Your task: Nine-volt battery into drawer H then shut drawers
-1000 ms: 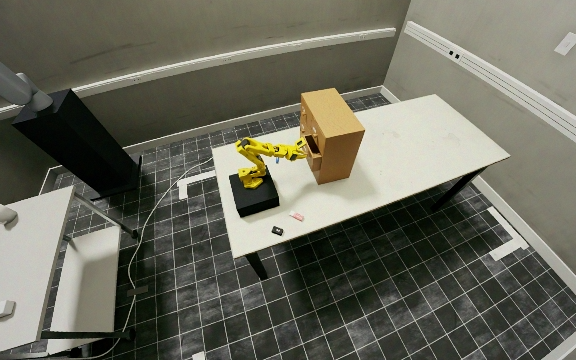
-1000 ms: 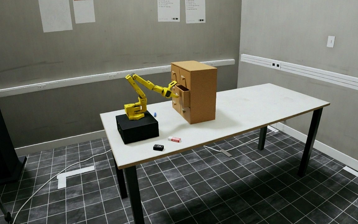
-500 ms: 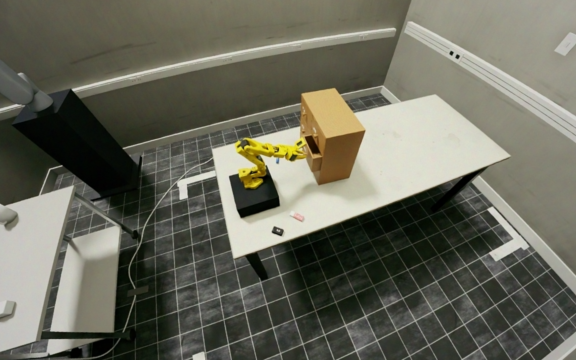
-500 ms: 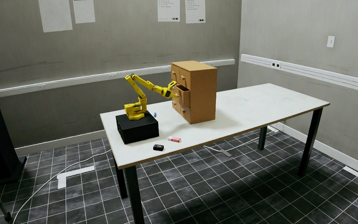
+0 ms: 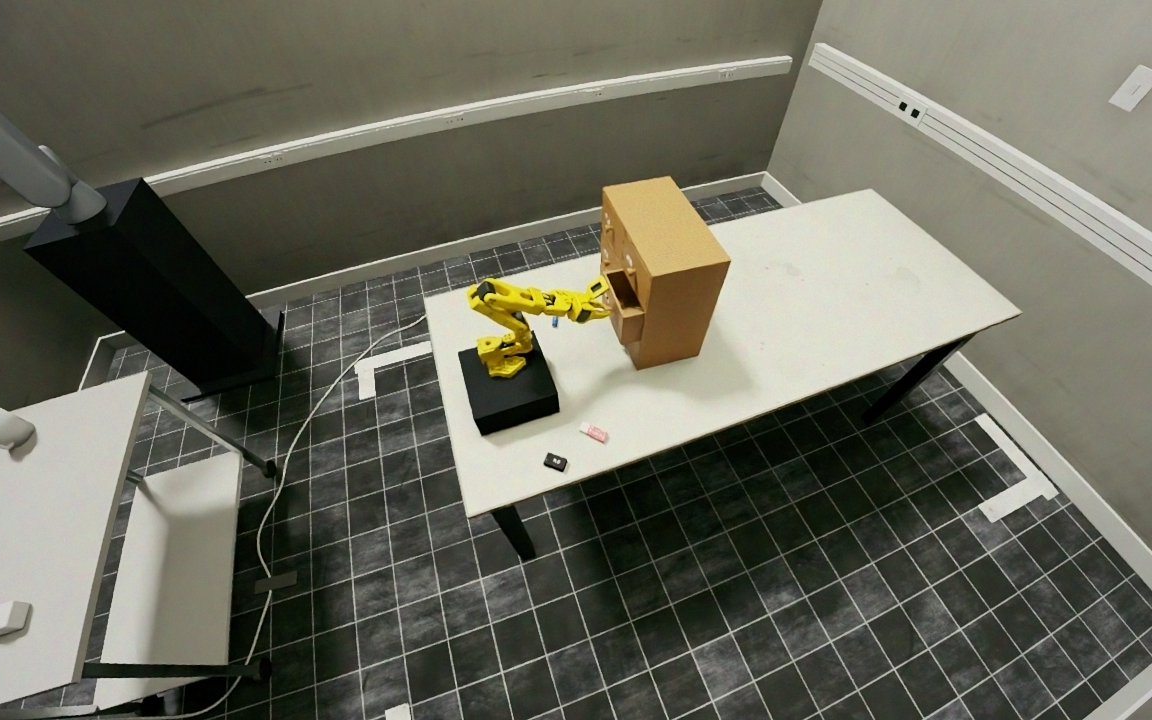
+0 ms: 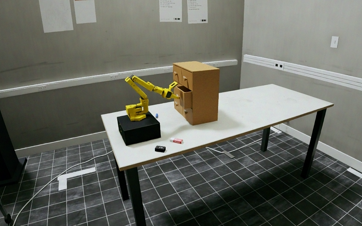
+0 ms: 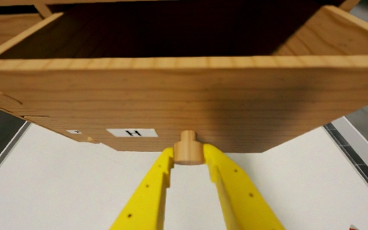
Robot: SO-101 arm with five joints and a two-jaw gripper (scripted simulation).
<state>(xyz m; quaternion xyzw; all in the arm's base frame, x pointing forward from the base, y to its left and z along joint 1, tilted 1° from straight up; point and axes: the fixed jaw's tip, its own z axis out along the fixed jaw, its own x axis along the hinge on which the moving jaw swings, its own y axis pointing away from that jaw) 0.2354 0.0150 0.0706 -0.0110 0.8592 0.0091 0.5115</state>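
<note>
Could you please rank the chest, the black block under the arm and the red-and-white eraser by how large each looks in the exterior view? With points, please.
1. Chest (image 5: 683, 295) (image 6: 205, 95)
2. Black block (image 5: 513, 402) (image 6: 141, 133)
3. Red-and-white eraser (image 5: 594, 433) (image 6: 176, 140)
</note>
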